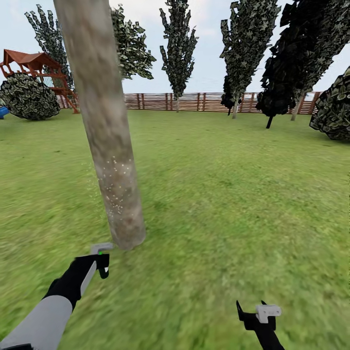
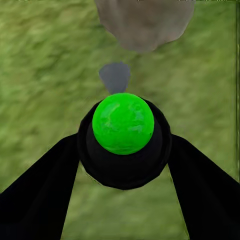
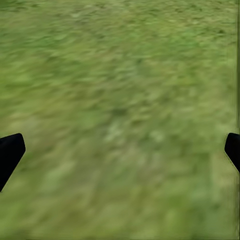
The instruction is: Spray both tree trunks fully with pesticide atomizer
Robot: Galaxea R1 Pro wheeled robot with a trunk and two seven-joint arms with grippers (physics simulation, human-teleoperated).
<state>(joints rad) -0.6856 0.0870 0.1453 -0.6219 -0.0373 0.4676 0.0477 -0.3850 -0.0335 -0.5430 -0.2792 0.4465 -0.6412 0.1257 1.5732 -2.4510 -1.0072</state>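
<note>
A thick beige-grey tree trunk (image 1: 104,121) rises just ahead on the left, leaning slightly. Whitish pesticide specks (image 1: 116,180) dot its lower part. My left gripper (image 1: 92,267) is shut on the pesticide atomizer (image 1: 100,253), a black body with a green cap and a grey nozzle. It sits close to the trunk's base. In the left wrist view the atomizer (image 2: 123,130) lies between the left gripper's (image 2: 123,172) black fingers (image 2: 40,195), nozzle toward the trunk (image 2: 144,22). My right gripper (image 1: 255,313) hangs open low on the right, over bare grass floor (image 3: 120,100).
Lawn (image 1: 218,194) stretches to a brown slat fence (image 1: 194,101). More trees (image 1: 245,43) stand along it, some with pale trunks (image 1: 236,109). A red play structure (image 1: 39,68) and a bush (image 1: 29,97) are far left; another bush (image 1: 335,112) is far right.
</note>
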